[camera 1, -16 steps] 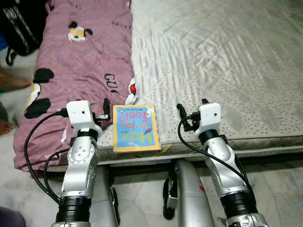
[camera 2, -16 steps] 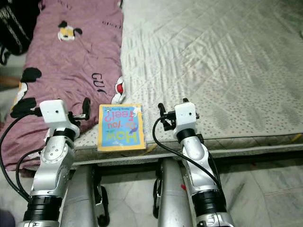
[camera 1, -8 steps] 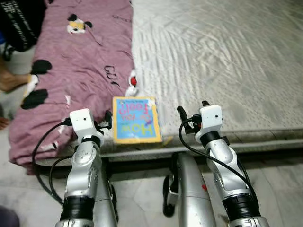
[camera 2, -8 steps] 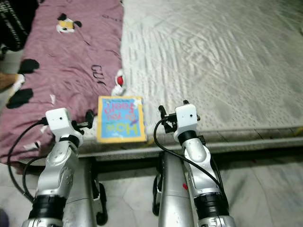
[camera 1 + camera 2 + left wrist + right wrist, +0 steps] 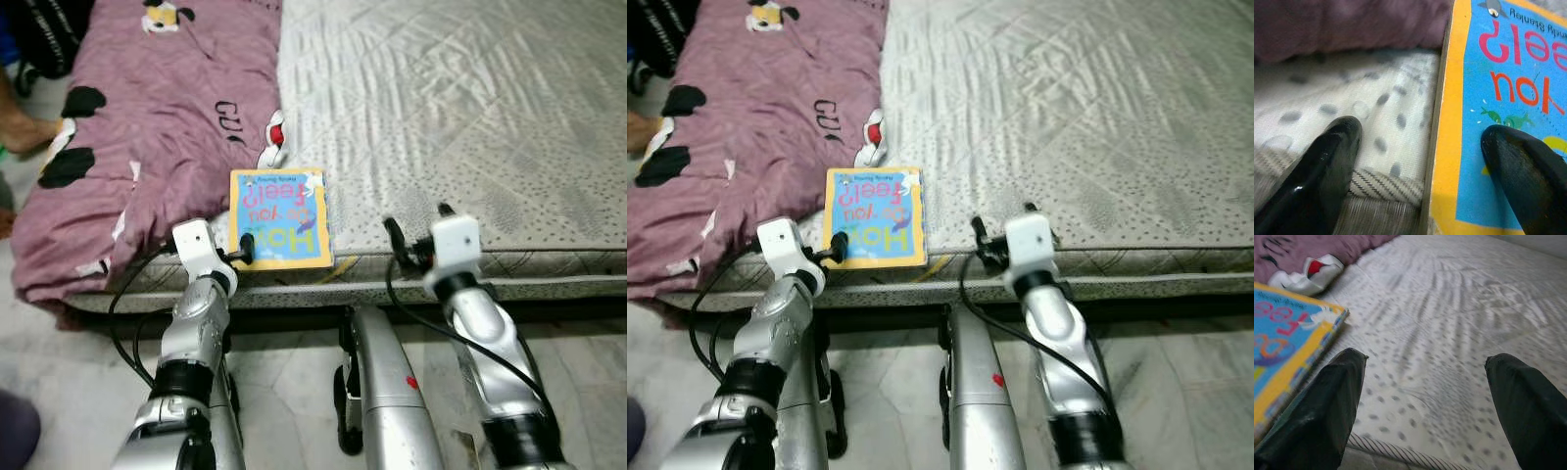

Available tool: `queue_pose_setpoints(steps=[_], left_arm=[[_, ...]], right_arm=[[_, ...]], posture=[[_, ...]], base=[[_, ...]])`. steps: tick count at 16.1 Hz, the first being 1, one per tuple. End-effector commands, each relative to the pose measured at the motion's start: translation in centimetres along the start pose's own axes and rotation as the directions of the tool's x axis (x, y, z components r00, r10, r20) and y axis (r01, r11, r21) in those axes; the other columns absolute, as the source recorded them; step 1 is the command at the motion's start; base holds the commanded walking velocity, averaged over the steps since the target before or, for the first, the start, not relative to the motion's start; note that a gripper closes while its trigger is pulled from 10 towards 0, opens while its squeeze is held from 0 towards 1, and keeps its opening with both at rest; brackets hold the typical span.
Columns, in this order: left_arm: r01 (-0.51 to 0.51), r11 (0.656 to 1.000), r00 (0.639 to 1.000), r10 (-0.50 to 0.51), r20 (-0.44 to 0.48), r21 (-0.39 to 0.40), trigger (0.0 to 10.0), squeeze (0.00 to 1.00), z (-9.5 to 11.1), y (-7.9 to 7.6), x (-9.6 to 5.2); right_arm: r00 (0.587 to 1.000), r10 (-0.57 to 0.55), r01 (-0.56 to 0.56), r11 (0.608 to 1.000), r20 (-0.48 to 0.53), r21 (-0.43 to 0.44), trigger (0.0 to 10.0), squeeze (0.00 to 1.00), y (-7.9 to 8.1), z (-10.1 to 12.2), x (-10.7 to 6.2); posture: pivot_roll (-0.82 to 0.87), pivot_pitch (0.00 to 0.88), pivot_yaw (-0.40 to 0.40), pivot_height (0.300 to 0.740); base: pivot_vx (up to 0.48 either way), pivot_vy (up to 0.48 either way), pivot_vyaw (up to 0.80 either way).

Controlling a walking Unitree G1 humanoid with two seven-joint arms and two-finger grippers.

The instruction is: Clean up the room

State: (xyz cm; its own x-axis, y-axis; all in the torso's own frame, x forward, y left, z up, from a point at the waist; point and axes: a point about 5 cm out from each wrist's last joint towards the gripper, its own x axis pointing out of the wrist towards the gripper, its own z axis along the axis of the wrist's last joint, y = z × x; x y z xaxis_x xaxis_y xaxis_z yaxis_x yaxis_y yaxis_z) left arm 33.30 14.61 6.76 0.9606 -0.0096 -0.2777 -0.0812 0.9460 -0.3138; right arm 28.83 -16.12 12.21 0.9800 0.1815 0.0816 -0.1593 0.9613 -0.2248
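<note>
The left hand (image 5: 1420,161) is open wide around the edge of the book (image 5: 279,219) on the bed (image 5: 470,127). The right hand (image 5: 1425,401) hangs open beside it.

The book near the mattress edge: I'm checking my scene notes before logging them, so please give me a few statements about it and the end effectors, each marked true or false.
1. The book lies flat on the mattress near its front edge. True.
2. The left end effector is open, with one finger on each side of the book's yellow side edge. True.
3. The right end effector is shut on the book. False: it is open over bare mattress, beside the book.
4. The purple blanket covers the book. False: the blanket lies beside it, on the robot's left.
5. The book's cover is mostly red. False: it is blue with a yellow border.
</note>
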Motion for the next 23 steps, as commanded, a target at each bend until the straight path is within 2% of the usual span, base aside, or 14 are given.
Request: queue_pose_setpoints(steps=[1, 2, 5, 6, 8, 9, 10, 11, 14, 17, 19, 20, 21, 23], left_arm=[[0.030, 0.999, 0.998, -0.031, -0.052, -0.029, 10.0, 0.00, -1.3, -0.5, 0.1], [0.051, 0.997, 0.996, -0.055, -0.075, -0.058, 10.0, 0.00, -1.7, -0.9, 0.4], [0.091, 0.991, 0.995, -0.095, -0.039, -0.096, 10.0, 0.00, -1.4, -1.8, 0.8], [0.123, 0.986, 0.992, -0.126, -0.024, -0.108, 10.0, 0.00, -1.2, -2.2, 0.9], [0.200, 0.969, 0.976, -0.210, -0.057, -0.143, 10.0, 0.00, -2.2, -3.1, 0.9], [0.223, 0.963, 0.971, -0.233, -0.053, -0.150, 5.3, 0.00, -2.3, -3.3, 0.8], [0.235, 0.960, 0.969, -0.245, -0.047, -0.152, 5.3, 0.00, -2.4, -3.4, 0.8], [0.259, 0.952, 0.964, -0.266, -0.022, -0.164, 0.0, 0.00, -2.3, -3.6, 0.7], [0.357, 0.915, 0.934, -0.346, 0.090, -0.191, 0.0, 0.00, -1.7, -4.4, 0.3], [0.399, 0.901, 0.916, -0.384, 0.118, -0.170, 0.0, 0.00, -1.5, -4.9, 0.1], [0.394, 0.903, 0.918, -0.378, 0.119, -0.174, 0.0, 0.00, -1.4, -5.3, 0.2], [0.341, 0.925, 0.939, -0.329, 0.099, -0.164, 10.0, 0.00, -1.5, -5.1, 0.4], [0.275, 0.947, 0.961, -0.268, 0.066, -0.166, 10.0, 0.00, -1.7, -4.6, 0.5], [0.242, 0.949, 0.970, -0.230, 0.081, -0.201, 10.0, 0.00, -1.6, -4.3, 0.5]], right_arm=[[1.000, -0.010, 0.010, 1.000, 0.023, -0.009, 10.0, 0.00, -0.6, 0.8, -0.4], [1.000, -0.013, 0.014, 0.999, 0.026, -0.030, 10.0, 0.00, -1.3, 1.2, -1.0], [1.000, -0.021, 0.022, 0.998, 0.015, -0.060, 10.0, 0.00, -2.2, 1.5, -1.8], [1.000, -0.022, 0.023, 0.998, 0.012, -0.066, 10.0, 0.00, -2.4, 1.5, -2.0], [1.000, -0.011, 0.012, 0.998, 0.017, -0.064, 10.0, 0.00, -2.0, 2.1, -1.7], [1.000, -0.008, 0.009, 0.998, 0.019, -0.063, 10.0, 0.00, -1.9, 2.2, -1.6], [1.000, -0.006, 0.007, 0.998, 0.019, -0.062, 10.0, 0.00, -1.9, 2.3, -1.6], [1.000, -0.004, 0.006, 0.998, 0.020, -0.062, 10.0, 0.00, -1.9, 2.3, -1.4], [0.999, -0.007, 0.009, 0.998, 0.032, -0.069, 10.0, 0.00, -1.9, 2.5, -0.6], [0.999, 0.006, -0.003, 0.997, 0.042, -0.076, 10.0, 0.00, -1.5, 2.6, -0.1], [0.998, 0.027, -0.024, 0.997, 0.048, -0.067, 10.0, 0.00, -1.0, 2.6, 0.4], [0.997, 0.043, -0.039, 0.997, 0.060, -0.067, 10.0, 0.00, -0.6, 2.8, 0.7], [0.997, 0.046, -0.042, 0.997, 0.067, -0.068, 10.0, 0.00, -0.6, 3.0, 1.1], [0.997, 0.039, -0.035, 0.997, 0.069, -0.067, 10.0, 0.00, -0.8, 2.9, 1.3]], posture=[[-0.21, 0.302, -0.078, 0.540], [-0.23, 0.306, -0.086, 0.540], [-0.26, 0.311, -0.101, 0.540], [-0.27, 0.310, -0.105, 0.540], [-0.26, 0.308, -0.109, 0.540], [-0.26, 0.305, -0.112, 0.540], [-0.26, 0.305, -0.112, 0.540], [-0.25, 0.298, -0.112, 0.540], [-0.23, 0.279, -0.107, 0.540], [-0.21, 0.265, -0.110, 0.540], [-0.19, 0.254, -0.116, 0.540], [-0.18, 0.244, -0.116, 0.540], [-0.18, 0.240, -0.113, 0.540], [-0.17, 0.237, -0.108, 0.540]], base=[[0.000, 0.000, 0.00], [0.000, 0.000, 0.00], [0.000, 0.000, 0.00], [0.000, 0.000, 0.00], [0.000, 0.000, 0.00], [0.000, 0.000, 0.00], [0.000, 0.000, 0.00], [0.000, 0.000, 0.00], [0.000, 0.000, 0.00], [0.000, 0.000, 0.00], [0.000, 0.000, 0.00], [0.000, 0.000, 0.00], [0.000, 0.000, 0.00], [0.000, 0.000, 0.00]])
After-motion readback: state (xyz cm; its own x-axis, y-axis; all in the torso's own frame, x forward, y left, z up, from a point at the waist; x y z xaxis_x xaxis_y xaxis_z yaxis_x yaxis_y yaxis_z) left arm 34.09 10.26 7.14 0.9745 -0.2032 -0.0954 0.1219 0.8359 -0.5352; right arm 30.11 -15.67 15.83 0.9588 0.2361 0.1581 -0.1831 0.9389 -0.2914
